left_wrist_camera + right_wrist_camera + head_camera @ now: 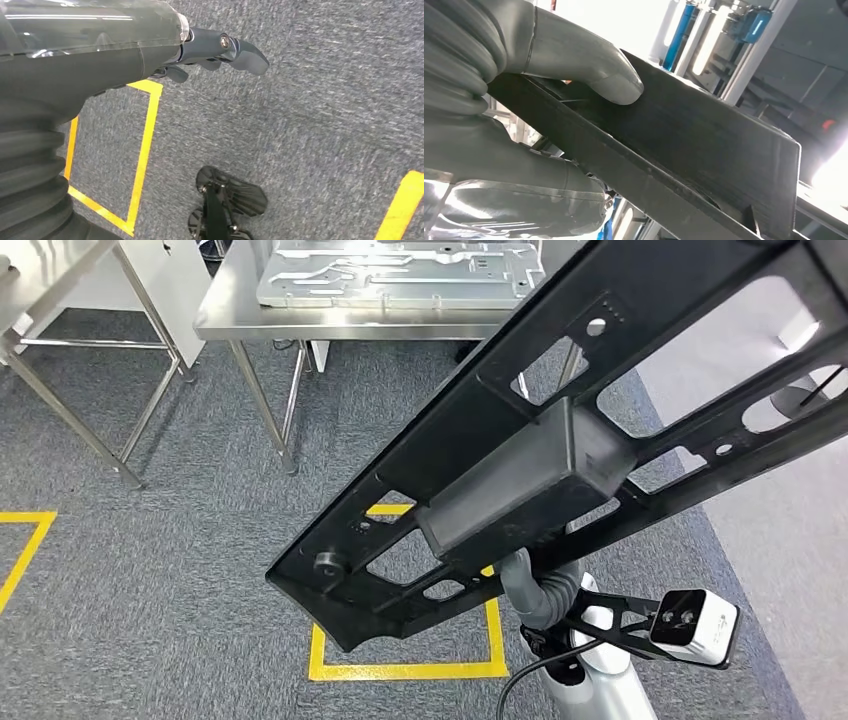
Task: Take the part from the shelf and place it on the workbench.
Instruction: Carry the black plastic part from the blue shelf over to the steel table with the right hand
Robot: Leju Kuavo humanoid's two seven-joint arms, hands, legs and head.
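The part (560,440) is a long black frame, pierced with cut-outs and carrying a raised box-shaped boss at its middle. It is off any surface, held in the air and running diagonally across the head view, above the grey carpet (150,570) and a yellow floor marking (410,670). The steel counter (240,310) stands ahead, well apart from the part's lower end; a silver plate (400,275) already lies on it.

The right hand (539,125) holds the part. In the right wrist view the thumb (594,75) presses one face of a flat black flange while the fingers (549,175) close on the opposite face, a pinch across the thickness.

The left hand (220,50) hangs over the carpet, holding nothing; its fingers point outward and appear loosely extended.

Handling judgement: the part looks rigid, probably moulded plastic, so moderate in weight for its length. The faces appear smooth and matt, which gives only fair purchase. The hold seems to sit near the central boss, which is sound for balance, yet the long overhang at each end would lever against a one-handed pinch. The thin webs around the cut-outs look the weakest places to grip; the solid flange beside the boss is preferable.
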